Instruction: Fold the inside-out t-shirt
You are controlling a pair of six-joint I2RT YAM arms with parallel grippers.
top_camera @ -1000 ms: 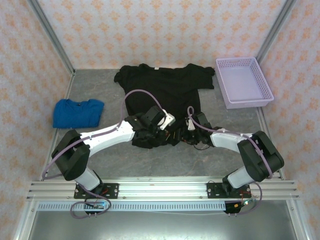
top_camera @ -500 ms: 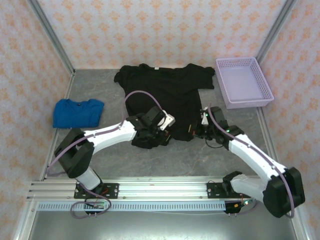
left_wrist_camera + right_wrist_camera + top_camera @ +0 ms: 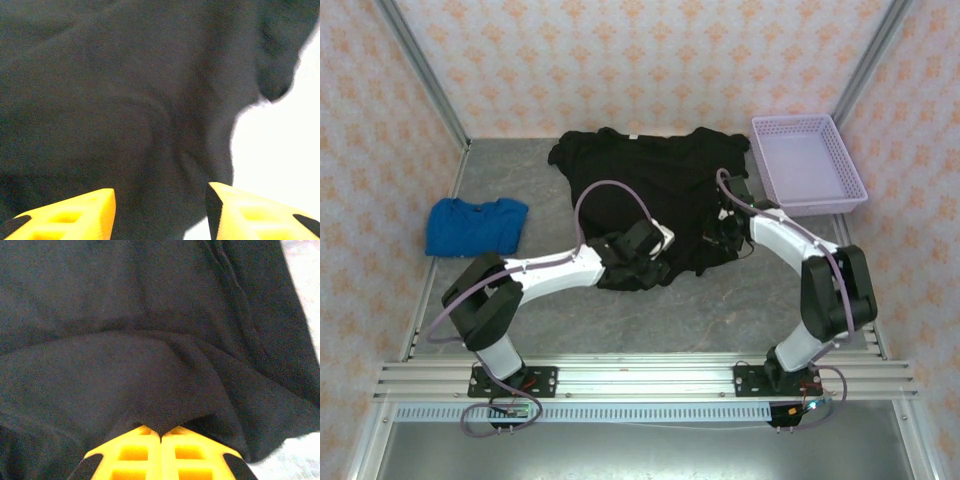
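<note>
The black inside-out t-shirt (image 3: 650, 175) lies spread at the back middle of the table, its near hem bunched up by the grippers. My right gripper (image 3: 724, 232) is at the shirt's right side and is shut on a pinch of black cloth (image 3: 165, 390); its yellow fingertips (image 3: 145, 450) meet with a fold caught between them. My left gripper (image 3: 642, 264) hovers over the near hem. It is open, its yellow fingers (image 3: 65, 215) wide apart over the dark cloth (image 3: 125, 100), with a pale patch of table at the right.
A folded bright blue garment (image 3: 477, 225) lies at the left. An empty lilac basket (image 3: 840, 160) stands at the back right. Bare grey tabletop (image 3: 650, 320) runs between the shirt and the arm bases. Patterned walls close in three sides.
My right gripper has moved away from the bases, up the shirt's right side, drawing the hem with it, and its arm has swung inward. The left gripper has shifted slightly right.
</note>
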